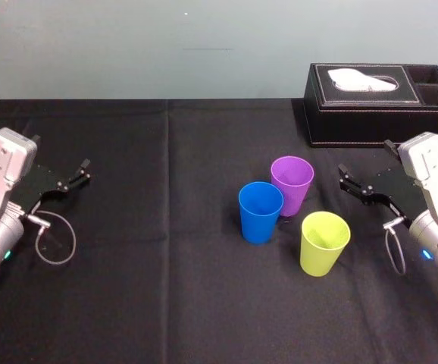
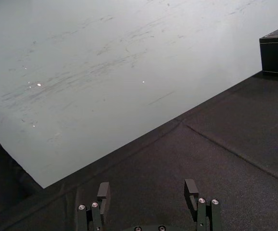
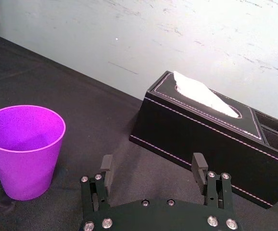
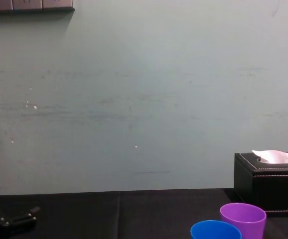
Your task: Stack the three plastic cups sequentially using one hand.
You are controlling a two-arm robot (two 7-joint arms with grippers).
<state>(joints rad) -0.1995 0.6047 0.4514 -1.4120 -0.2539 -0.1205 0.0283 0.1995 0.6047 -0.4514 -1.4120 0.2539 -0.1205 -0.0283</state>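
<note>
Cups are standing upright and unstacked, mouths up, on the black-clothed surface (image 1: 166, 288), a little to the right of its middle. The blue cup (image 1: 261, 212) is sitting leftmost. The purple cup (image 1: 292, 186) is standing just beside it on its far right side (whether their walls are touching I cannot tell). The yellow-green cup (image 1: 324, 243) is sitting nearest the robot, near the other two but apart from them. A black tissue box (image 1: 378, 102) is lying behind them toward the far right, with a white tissue poking out of its top. The right gripper (image 1: 346, 178) is hanging to the right of the purple cup, near it but not touching, its jaws standing wide apart and holding nothing. The left gripper (image 1: 82, 171) is waiting well apart from all three cups over the left side of the surface, its jaws likewise spread open and gripping nothing.
</note>
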